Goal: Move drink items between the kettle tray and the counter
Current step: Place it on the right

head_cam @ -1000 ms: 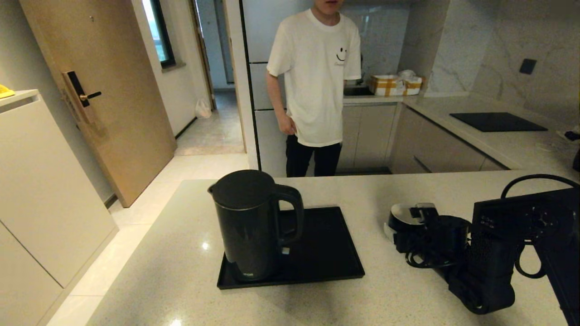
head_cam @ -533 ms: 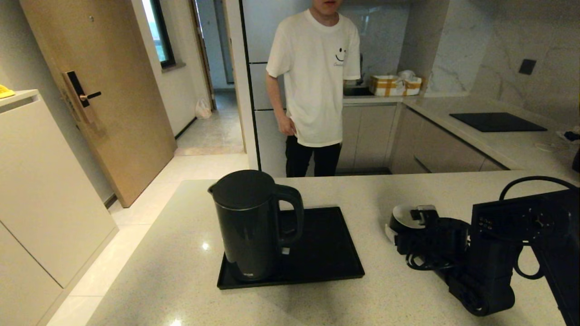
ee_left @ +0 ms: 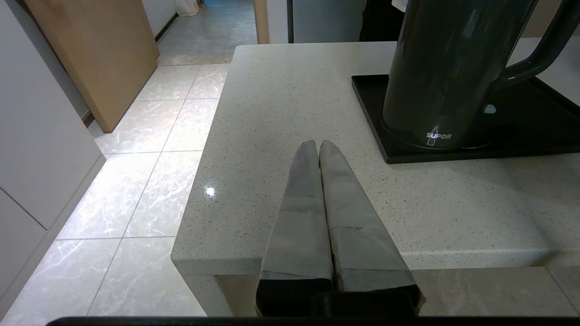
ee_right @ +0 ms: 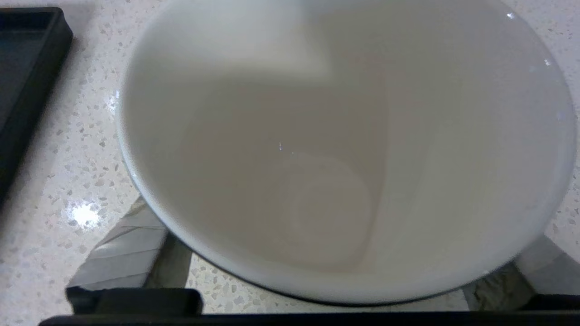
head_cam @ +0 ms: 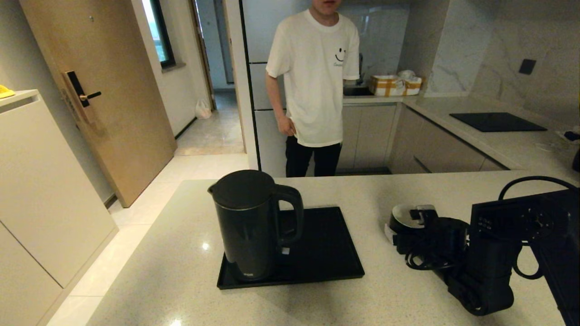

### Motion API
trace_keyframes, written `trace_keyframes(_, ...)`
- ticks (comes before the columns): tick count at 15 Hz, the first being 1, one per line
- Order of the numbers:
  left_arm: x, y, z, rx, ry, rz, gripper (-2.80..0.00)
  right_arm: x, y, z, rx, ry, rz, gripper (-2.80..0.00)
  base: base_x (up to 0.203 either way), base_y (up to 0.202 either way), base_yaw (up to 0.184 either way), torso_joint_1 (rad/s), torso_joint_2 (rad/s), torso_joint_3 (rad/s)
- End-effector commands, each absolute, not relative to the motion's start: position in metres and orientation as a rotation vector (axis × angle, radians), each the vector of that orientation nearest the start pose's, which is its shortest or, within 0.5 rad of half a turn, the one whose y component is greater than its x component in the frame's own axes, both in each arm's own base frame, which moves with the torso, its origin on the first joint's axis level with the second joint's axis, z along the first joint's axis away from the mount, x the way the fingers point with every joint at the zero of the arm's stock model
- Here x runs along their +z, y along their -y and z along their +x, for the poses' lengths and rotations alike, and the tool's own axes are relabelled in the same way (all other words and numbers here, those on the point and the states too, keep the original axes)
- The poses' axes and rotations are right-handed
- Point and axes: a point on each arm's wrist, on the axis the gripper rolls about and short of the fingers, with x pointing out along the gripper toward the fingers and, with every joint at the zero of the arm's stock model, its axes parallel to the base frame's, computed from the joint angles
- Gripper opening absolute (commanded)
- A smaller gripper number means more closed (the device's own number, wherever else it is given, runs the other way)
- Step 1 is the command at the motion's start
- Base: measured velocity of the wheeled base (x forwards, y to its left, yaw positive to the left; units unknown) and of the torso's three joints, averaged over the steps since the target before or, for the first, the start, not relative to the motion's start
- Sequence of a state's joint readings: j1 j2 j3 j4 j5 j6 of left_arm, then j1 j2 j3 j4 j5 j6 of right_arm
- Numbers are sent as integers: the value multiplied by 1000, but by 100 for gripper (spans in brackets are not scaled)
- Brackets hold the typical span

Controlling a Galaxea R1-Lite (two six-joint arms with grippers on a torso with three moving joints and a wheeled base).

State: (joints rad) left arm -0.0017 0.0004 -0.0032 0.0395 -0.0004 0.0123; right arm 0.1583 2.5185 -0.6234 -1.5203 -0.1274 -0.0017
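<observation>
The tall black kettle (head_cam: 251, 226) stands upright on the left end of the black kettle tray (head_cam: 326, 253), handle toward the tray's bare right half. Right of the tray, the small black cup (head_cam: 403, 213), white inside, is on or just above the pale counter (head_cam: 362, 190). My right gripper (head_cam: 410, 226) is open around the cup; the right wrist view is filled by the cup (ee_right: 344, 149), with grey fingers (ee_right: 127, 244) on both sides under its rim. My left gripper (ee_left: 318, 144) is shut and empty above the counter's near left corner, short of the kettle (ee_left: 444, 68).
A person in a white T-shirt (head_cam: 317, 81) stands beyond the counter's far edge. A black cooktop (head_cam: 498, 121) lies on the back right counter, with boxes (head_cam: 394, 85) further back. The counter's left edge drops to a tiled floor (ee_left: 149, 181).
My right arm and the cup have shifted very slightly, a touch down. Kettle, tray and left arm are unchanged.
</observation>
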Motion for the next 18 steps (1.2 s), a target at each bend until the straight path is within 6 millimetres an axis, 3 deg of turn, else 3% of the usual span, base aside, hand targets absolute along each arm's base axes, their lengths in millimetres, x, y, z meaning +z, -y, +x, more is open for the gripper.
trace_keyframes(1, 72, 0, -23, -2, -37, 12, -280, -53, -53, 349, 38, -372, -52, 0, 0, 0, 0, 0, 0, 0)
trace_keyframes(5, 72, 0, -23, -2, -37, 12, -280, -54, -53, 347, 41, -382, -50, 0, 0, 0, 0, 0, 0, 0)
trace_keyframes(11, 72, 0, -23, -2, -37, 12, -280, -42, -48, 319, 82, -446, -21, 0, 0, 0, 0, 0, 0, 0)
trace_keyframes(15, 72, 0, -23, -2, -37, 12, -280, -39, -48, 313, 84, -459, -5, 0, 0, 0, 0, 0, 0, 0)
trace_keyframes(18, 72, 0, -23, -2, -37, 12, -280, -22, -45, 290, 128, -484, 32, 0, 0, 0, 0, 0, 0, 0)
